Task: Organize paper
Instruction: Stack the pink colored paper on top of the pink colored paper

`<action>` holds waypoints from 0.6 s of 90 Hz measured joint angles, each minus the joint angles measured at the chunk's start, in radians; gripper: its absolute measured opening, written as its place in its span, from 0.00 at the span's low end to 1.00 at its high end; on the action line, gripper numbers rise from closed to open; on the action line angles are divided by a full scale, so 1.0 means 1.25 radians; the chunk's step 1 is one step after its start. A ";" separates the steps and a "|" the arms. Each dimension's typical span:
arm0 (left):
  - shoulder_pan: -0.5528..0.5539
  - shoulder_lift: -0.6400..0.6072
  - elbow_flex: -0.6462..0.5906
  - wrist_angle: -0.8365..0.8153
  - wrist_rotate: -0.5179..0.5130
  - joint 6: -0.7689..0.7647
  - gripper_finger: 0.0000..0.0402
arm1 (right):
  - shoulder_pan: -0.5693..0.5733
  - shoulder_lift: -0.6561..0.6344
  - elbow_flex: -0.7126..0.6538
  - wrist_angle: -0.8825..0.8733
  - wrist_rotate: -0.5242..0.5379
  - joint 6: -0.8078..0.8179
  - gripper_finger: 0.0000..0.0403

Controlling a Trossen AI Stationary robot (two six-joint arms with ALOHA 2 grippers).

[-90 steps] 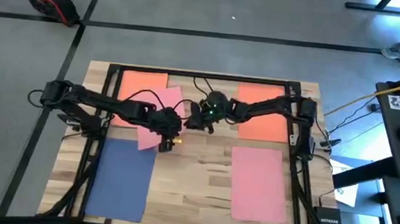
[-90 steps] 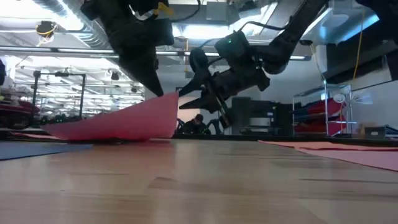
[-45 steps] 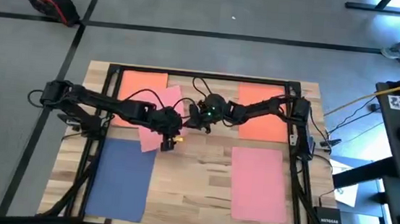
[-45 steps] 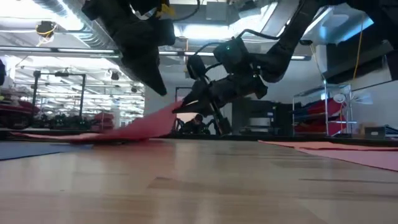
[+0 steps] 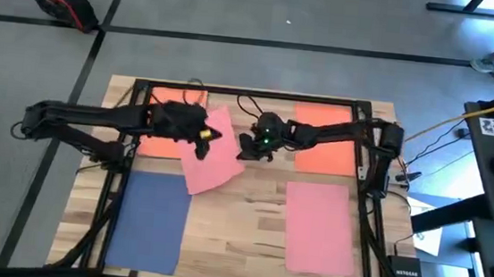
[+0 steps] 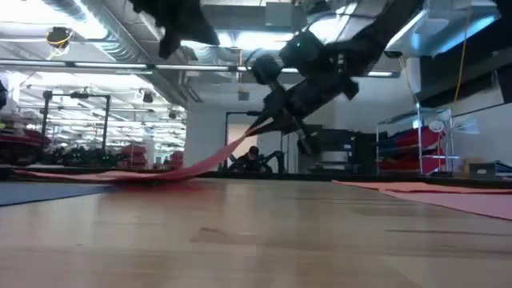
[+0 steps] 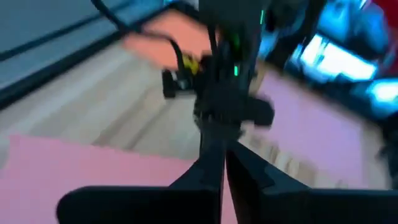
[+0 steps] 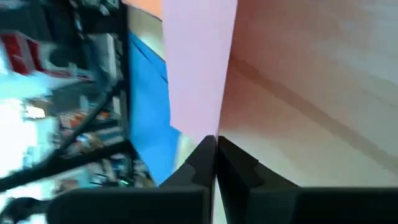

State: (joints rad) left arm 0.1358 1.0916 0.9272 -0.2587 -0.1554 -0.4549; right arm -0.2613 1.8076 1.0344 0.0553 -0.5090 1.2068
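Low view: the right jaws (image 6: pixel 260 122) are closed on a corner of the pink sheet (image 5: pixel 212 153), lifting that edge while the rest lies on the counter (image 5: pixel 240 214). The sheet runs slantwise from the jaws toward the blue sheet (image 5: pixel 152 220). The left jaws (image 5: pixel 200 145) hover above the pink sheet, and look closed in the left wrist view. The exact pinch spot is hard to make out.

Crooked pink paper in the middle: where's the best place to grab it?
Probably pinch the crooked pink paper at its raised edge, from the right: that edge curls off the table while the rest lies flat. The right gripper is shut on it there; the left gripper hangs above it.
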 joint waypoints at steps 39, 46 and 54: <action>0.030 -0.035 0.000 0.123 -0.066 -0.133 0.00 | 0.135 -0.307 0.000 -0.618 0.208 0.015 0.00; 0.030 -0.035 0.000 0.123 -0.083 -0.158 0.00 | 0.182 -0.347 0.000 -0.709 0.240 0.071 0.00; 0.030 -0.035 0.000 0.137 -0.094 -0.180 0.00 | 0.240 -0.383 0.000 -0.795 0.261 0.155 0.00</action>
State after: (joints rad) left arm 0.1730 1.0481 0.9268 -0.0879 -0.2724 -0.6804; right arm 0.0386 1.3290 1.0348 -0.9385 -0.1826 1.4006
